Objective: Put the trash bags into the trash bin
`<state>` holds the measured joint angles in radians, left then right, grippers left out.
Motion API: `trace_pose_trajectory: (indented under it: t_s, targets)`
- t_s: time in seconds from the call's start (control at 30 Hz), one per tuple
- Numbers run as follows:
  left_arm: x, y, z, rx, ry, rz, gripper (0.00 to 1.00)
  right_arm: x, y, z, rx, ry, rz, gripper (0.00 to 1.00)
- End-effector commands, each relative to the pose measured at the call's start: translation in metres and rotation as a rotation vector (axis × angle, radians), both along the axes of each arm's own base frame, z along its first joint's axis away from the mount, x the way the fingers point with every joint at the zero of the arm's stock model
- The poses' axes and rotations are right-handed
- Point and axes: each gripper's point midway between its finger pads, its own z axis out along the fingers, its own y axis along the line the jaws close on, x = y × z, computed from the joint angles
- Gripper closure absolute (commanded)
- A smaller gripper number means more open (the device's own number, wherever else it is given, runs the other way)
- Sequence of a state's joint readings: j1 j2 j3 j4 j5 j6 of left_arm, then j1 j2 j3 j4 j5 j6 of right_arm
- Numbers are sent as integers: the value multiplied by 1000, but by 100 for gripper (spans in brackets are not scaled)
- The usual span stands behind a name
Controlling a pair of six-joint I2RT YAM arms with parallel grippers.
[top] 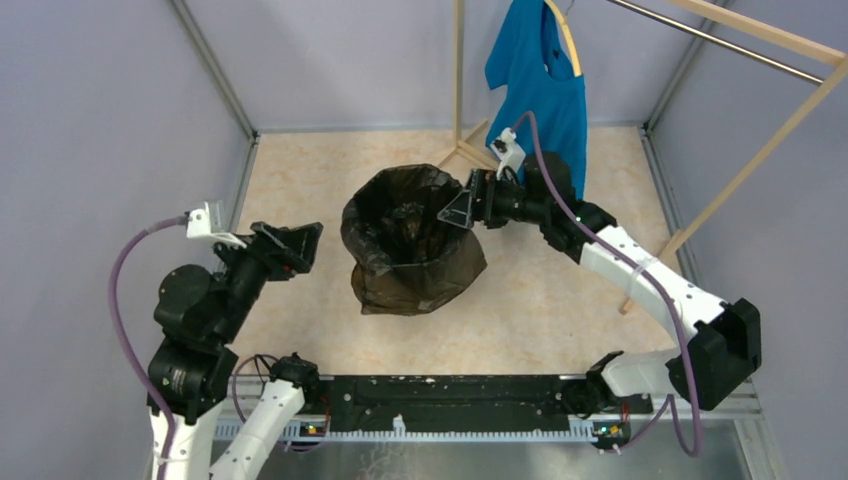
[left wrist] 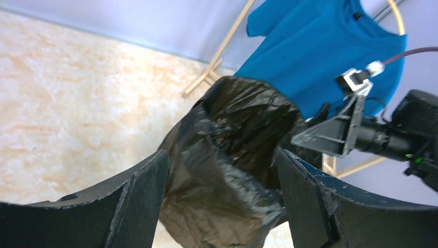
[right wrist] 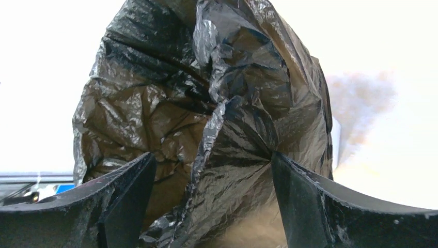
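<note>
Top view, bag: large thin shiny black plastic bag (top: 412, 245) near the middle of the pale speckled table (top: 300, 180), standing up with its mouth open, as if pulled over something stiff.
Top view, bin: no white plastic bin to be made out; most likely hidden under the bag, but not sure.
Top view, right gripper (top: 462, 208): at the right side of the bag's rim, jaws apart, maybe there to tuck the edge.
Top view, left gripper (top: 295, 245): just left of the bag, not touching it, jaws wide, nothing held.
Top view, far right corner: blue T-shirt (top: 545, 90) on a wooden rack (top: 760, 150), no part of the job.
Left wrist view, black fingers (left wrist: 139, 201): far apart and empty; bag seen past the gap.
Right wrist view, fingers (right wrist: 124, 196): far apart, a crinkly fold of bag between them, not squeezed; touching or not, hard to tell.
Right wrist view, hard to see: background washed out white; bottom of the bag cut off.
</note>
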<state>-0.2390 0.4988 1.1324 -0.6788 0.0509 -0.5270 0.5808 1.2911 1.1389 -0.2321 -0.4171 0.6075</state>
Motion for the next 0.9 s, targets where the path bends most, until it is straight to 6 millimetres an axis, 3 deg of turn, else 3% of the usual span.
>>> trace_pose_trajectory:
  t_s: [0.0,0.13,0.37,0.5,0.63,0.87]
  targets:
    - [-17,9,32,-3,-94,22,17,-13,47,18,120,-19,67,20]
    - [-25,12,44,-10,-122,29,16,-23,91,21,180,-19,79,21]
    - [-44,18,69,-15,-188,34,16,-16,165,15,248,5,71,23]
    - [-57,24,84,2,-231,47,15,-32,221,6,252,23,146,24]
    - [-67,27,92,11,-253,50,15,-42,255,11,294,2,124,23]
    - [-69,32,91,13,-253,75,15,-36,302,9,301,-66,67,22]
